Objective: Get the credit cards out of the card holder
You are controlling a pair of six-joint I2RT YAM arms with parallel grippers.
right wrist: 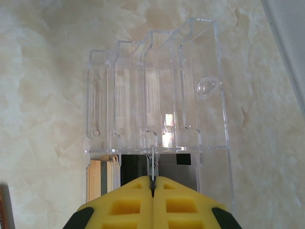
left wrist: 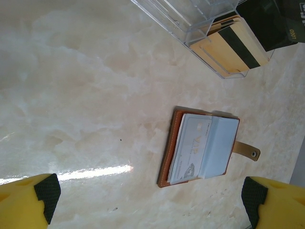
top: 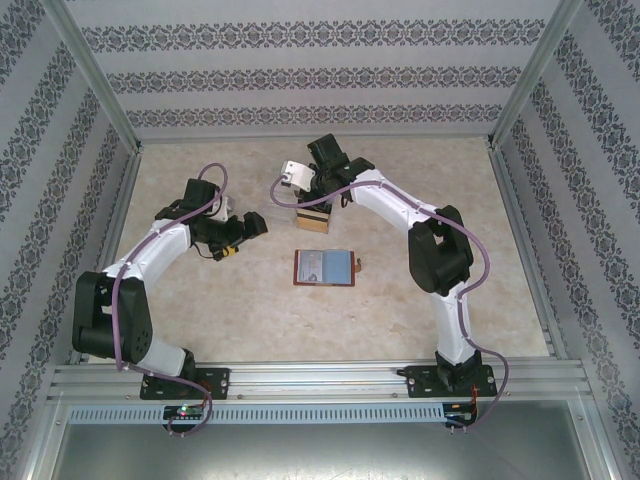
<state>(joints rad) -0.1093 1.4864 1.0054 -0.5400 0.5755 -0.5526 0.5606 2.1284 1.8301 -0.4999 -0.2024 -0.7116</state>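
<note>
- Two sets of yellow-padded fingers over one marbled bench [top: 200,300].
- Left fingers [left wrist: 40,195]: spread wide, holding nothing, to the left of an open brown wallet [left wrist: 205,148] that lies flat with cards in its sleeves.
- Right fingers [right wrist: 128,205]: pressed together at the card holder [right wrist: 157,95]. A thin edge sits between the tips; whether it is a card or a divider cannot be told.
- Card holder: clear, tiered, on the bench near the wallet, not touching it.
- Credit cards [left wrist: 228,47]: tan with a black stripe, in the compartment nearest the wallet.
</note>
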